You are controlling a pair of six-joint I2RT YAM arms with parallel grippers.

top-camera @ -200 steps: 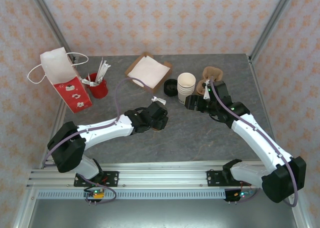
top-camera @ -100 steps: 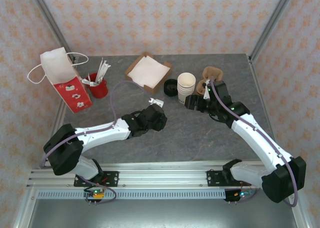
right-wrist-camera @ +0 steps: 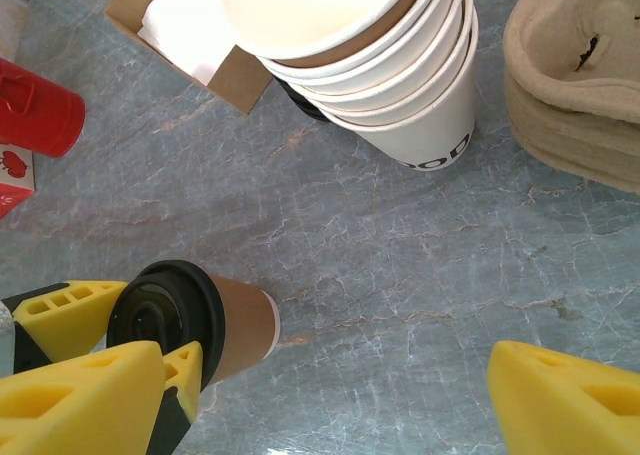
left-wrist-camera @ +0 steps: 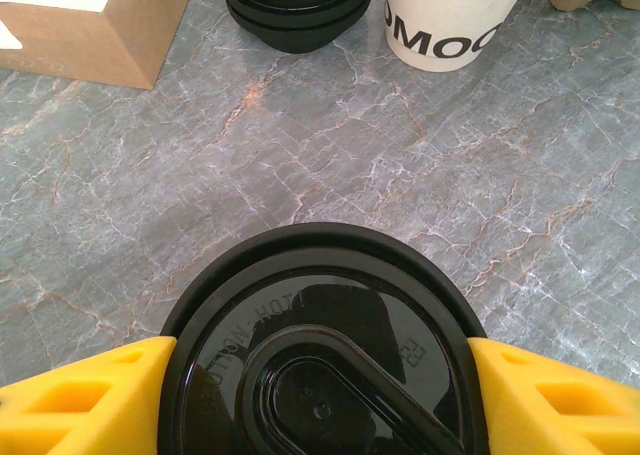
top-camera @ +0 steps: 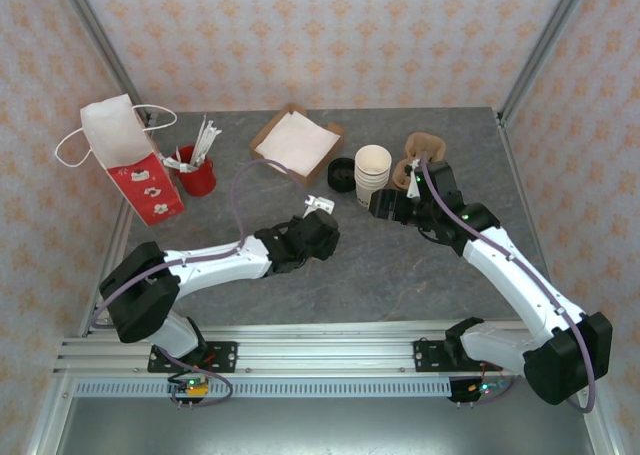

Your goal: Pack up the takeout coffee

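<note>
Observe that your left jaws grip the takeout coffee (left-wrist-camera: 322,375) from both sides. Your right jaws stand wide open near the white cup stack (right-wrist-camera: 400,85).

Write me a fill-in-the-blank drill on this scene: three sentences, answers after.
1. The left gripper is shut on the takeout coffee, whose lid is ___.
2. The right gripper has its jaws ___ and holds nothing.
3. The cup standing next to the paper bag is ___.
Missing words: black; open; red.
</note>
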